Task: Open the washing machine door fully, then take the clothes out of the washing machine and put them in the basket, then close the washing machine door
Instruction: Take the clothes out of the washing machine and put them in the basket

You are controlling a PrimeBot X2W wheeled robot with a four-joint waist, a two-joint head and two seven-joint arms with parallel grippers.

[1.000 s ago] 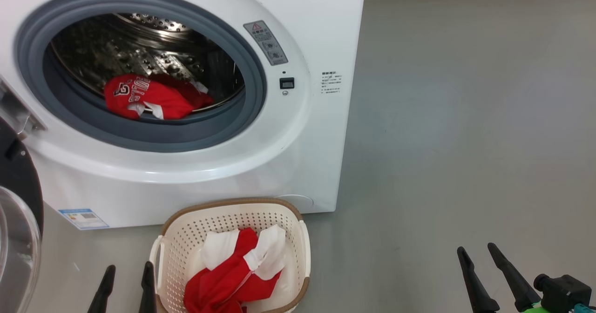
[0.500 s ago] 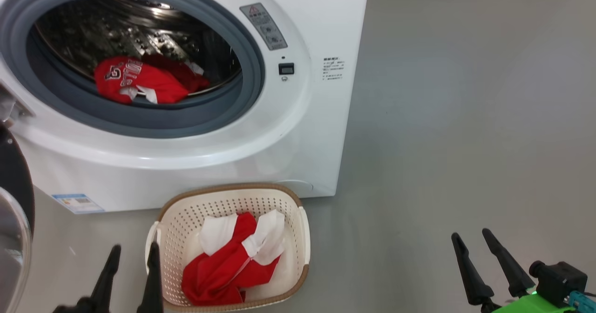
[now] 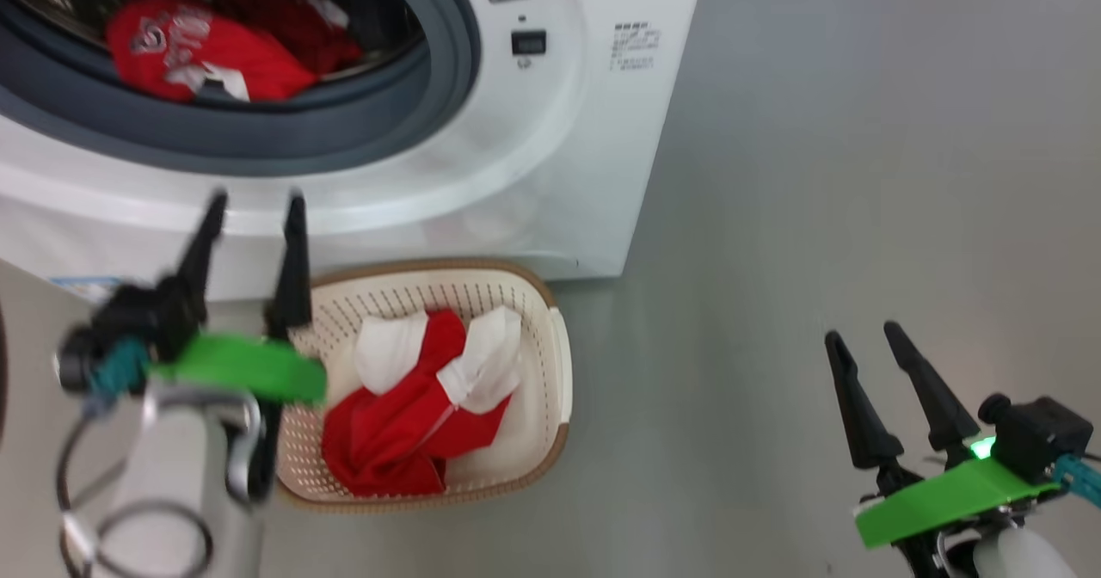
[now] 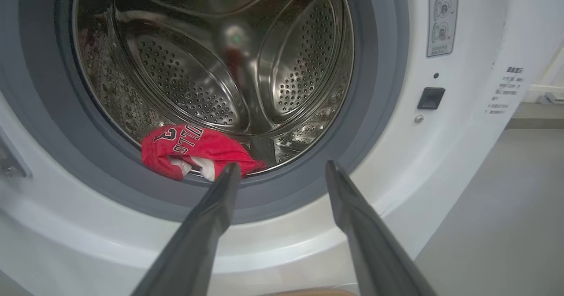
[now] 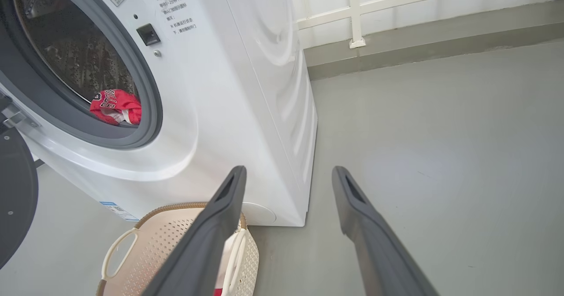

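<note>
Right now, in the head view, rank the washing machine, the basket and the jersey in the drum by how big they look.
1. washing machine, largest by far
2. basket
3. jersey, smallest as seen; it lies crumpled and farther from the camera, so its true size is unsure

On the red jersey (image 4: pixel 194 148), at about 7 o'clock in the drum (image 4: pixel 198 80), white letters stand upside down: "ULLS", with a numeral beside them (which one is unclear). On the washing machine (image 4: pixel 462 164) front, a grey pictogram sticker (image 4: pixel 442 16) sits between 2 and 3 o'clock of the drum and a printed text block (image 4: pixel 506 89) at 3 o'clock, both too small to read.
</note>
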